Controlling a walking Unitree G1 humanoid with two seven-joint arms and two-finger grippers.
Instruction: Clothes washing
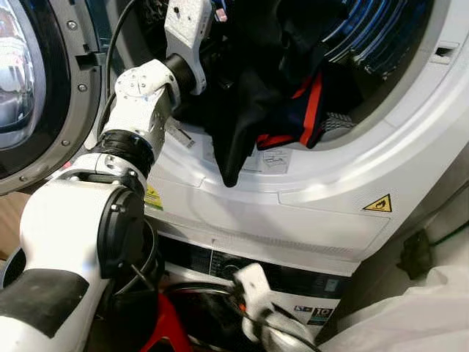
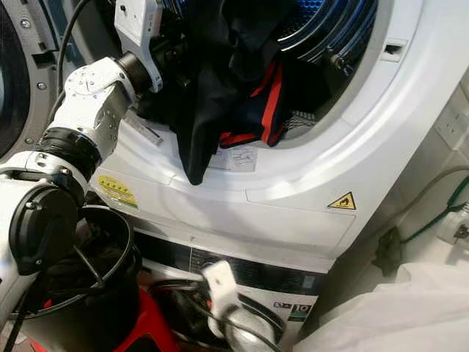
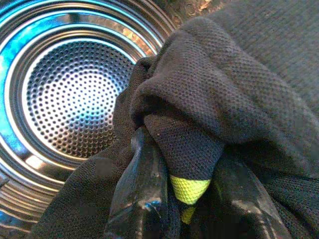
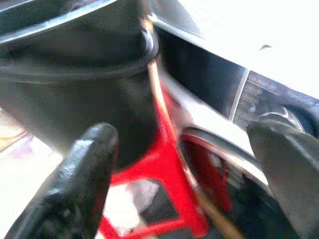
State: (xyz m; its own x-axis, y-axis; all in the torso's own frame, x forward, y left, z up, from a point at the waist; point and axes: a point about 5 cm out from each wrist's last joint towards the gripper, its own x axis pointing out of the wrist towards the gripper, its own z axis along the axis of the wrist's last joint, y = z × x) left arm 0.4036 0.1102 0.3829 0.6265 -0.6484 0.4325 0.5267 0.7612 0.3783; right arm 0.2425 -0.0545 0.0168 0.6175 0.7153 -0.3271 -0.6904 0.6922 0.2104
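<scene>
My left arm [image 1: 189, 29] reaches into the open drum [image 3: 70, 94] of the upper machine. In the left wrist view, my left gripper [image 3: 187, 194] is shut on a fold of black mesh garment [image 3: 239, 89] with a yellow patch. A dark garment [image 1: 242, 125] hangs over the drum's lower rim, beside a navy piece with red stripes [image 1: 311, 110]. The cloth hides the left fingers in the eye views. Down low in front of the lower machine, my right gripper [image 4: 189, 164] is open with nothing between its fingers [image 4: 79, 184].
The round door [image 1: 29, 88] stands open at the left. A black laundry basket [image 2: 95, 293] on a red frame [image 1: 165, 326] sits below my left arm. The lower machine's control panel [image 1: 293, 282] is behind my right arm. White fabric [image 1: 418, 315] lies at the bottom right.
</scene>
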